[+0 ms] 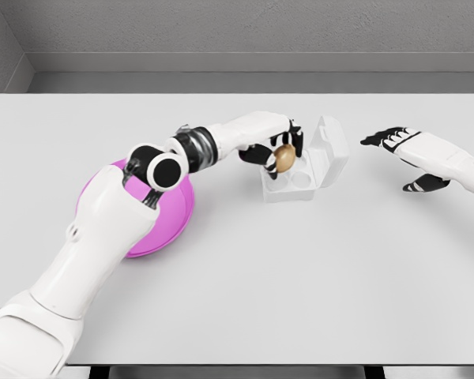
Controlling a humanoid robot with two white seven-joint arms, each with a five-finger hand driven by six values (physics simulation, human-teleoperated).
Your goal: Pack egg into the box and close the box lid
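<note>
one egg (284, 158) sits clamped in the left hand (275, 150) over the open box (304, 175); right hand (401, 150) spread, idle. next: lower, release.

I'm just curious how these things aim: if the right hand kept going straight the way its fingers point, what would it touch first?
Probably the raised lid of the white egg box. The open right hand points leftward at it across bare table, though its height above the table is hard to judge.
</note>
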